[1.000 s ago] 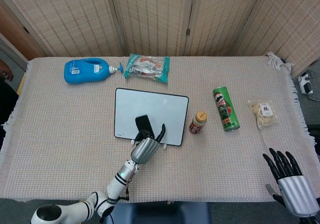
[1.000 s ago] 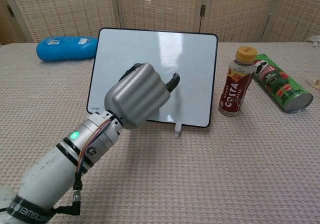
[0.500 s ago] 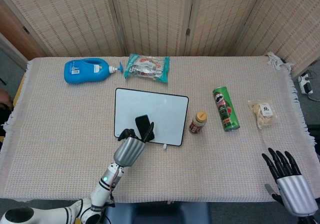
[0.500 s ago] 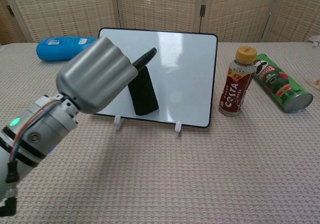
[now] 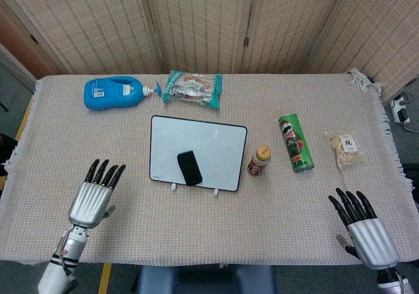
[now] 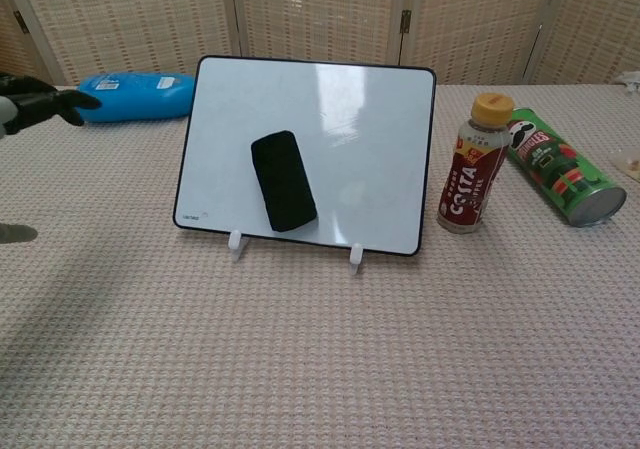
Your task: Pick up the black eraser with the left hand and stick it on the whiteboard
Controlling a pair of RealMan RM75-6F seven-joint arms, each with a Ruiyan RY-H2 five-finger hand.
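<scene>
- The eraser (image 5: 189,167) sits stuck on the whiteboard (image 5: 209,140), low and left of centre, its long axis nearly upright with a slight tilt.
- The left hand (image 5: 93,200) lies well to the eraser's left over the counter (image 5: 275,222), fingers (image 5: 105,173) spread, holding nothing.
- The right hand (image 5: 364,233) is farther off, open and empty too.

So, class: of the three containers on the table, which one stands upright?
The small coffee bottle with the yellow cap; the green chip can and the blue detergent bottle lie on their sides.
</scene>
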